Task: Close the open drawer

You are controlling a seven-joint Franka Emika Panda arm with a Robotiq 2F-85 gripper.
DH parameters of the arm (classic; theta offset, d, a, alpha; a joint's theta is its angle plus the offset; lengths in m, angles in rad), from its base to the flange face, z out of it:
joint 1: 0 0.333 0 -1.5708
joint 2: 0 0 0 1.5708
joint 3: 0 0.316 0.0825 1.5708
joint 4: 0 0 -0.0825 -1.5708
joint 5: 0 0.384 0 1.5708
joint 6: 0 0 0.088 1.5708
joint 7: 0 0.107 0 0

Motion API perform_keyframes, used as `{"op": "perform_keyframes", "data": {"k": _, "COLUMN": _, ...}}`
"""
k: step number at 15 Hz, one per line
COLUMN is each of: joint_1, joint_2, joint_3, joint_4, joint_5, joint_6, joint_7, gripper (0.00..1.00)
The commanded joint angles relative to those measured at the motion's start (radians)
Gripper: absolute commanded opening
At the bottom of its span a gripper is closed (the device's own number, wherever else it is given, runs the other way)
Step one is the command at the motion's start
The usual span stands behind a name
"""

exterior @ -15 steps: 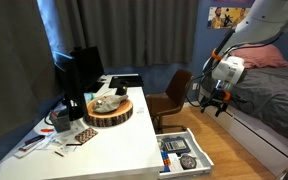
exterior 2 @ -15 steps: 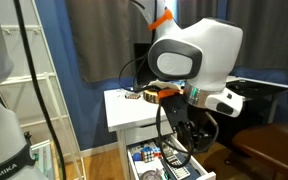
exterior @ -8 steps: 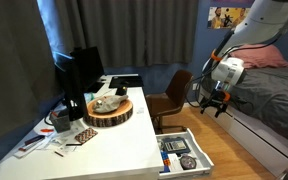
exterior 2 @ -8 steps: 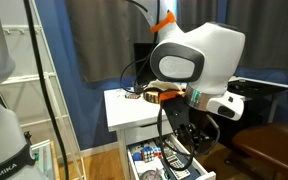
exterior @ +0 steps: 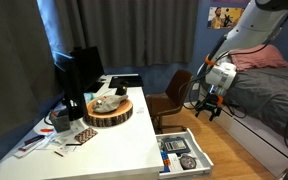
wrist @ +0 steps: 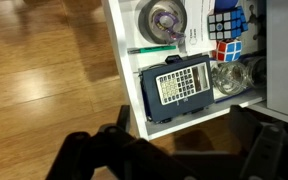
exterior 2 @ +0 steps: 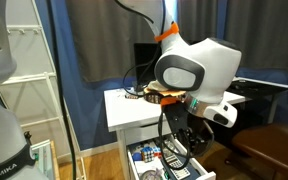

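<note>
The open drawer (exterior: pixel 198 158) sticks out from under the white desk (exterior: pixel 114 140) and holds a calculator (wrist: pixel 182 82), a tape roll (wrist: pixel 163 20), a puzzle cube (wrist: pixel 227 22) and other small items. It also shows in an exterior view (exterior 2: pixel 150 164) and in the wrist view (wrist: pixel 125 70). My gripper (exterior: pixel 209 107) hangs open and empty in the air, beyond the drawer's front and above the wooden floor. In an exterior view the gripper (exterior 2: pixel 192 141) is just above the drawer. In the wrist view its dark fingers (wrist: pixel 179 160) frame the drawer's near corner.
A brown chair (exterior: pixel 171 97) stands by the desk behind the drawer. A bed (exterior: pixel 269 100) lies beyond the arm. On the desk are a monitor (exterior: pixel 79 75), a round wooden tray (exterior: pixel 109 110) and small items. A white rack (exterior 2: pixel 29 90) stands to one side.
The arm has shifted a little toward the desk and drawer. The gripper stays open. The drawer has not moved.
</note>
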State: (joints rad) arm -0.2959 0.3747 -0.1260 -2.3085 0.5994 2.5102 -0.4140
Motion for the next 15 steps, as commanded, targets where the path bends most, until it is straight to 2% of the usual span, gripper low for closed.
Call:
{"op": "perform_keyframes", "data": {"k": 1, "joint_1": -0.062, "joint_2": 0.166, "joint_3": 0.084, "joint_4": 0.117, "joint_5": 0.114, "joint_6": 0.035, "joint_7": -0.015, "gripper": 1.0}}
{"op": "perform_keyframes", "data": {"k": 3, "joint_1": -0.092, "joint_2": 0.245, "joint_3": 0.11, "joint_4": 0.183, "joint_5": 0.16, "joint_6": 0.067, "joint_7": -0.015, "gripper": 1.0}}
{"op": "perform_keyframes", "data": {"k": 5, "joint_1": -0.128, "joint_2": 0.305, "joint_3": 0.137, "joint_4": 0.254, "joint_5": 0.209, "joint_6": 0.08, "joint_7": -0.009, "gripper": 0.74}}
{"op": "perform_keyframes", "data": {"k": 10, "joint_1": -0.177, "joint_2": 0.445, "joint_3": 0.171, "joint_4": 0.416, "joint_5": 0.302, "joint_6": 0.162, "joint_7": -0.026, "gripper": 0.38}}
{"op": "perform_keyframes", "data": {"k": 15, "joint_1": -0.166, "joint_2": 0.571, "joint_3": 0.153, "joint_4": 0.515, "joint_5": 0.262, "joint_6": 0.272, "joint_7": 0.026, "gripper": 0.04}}
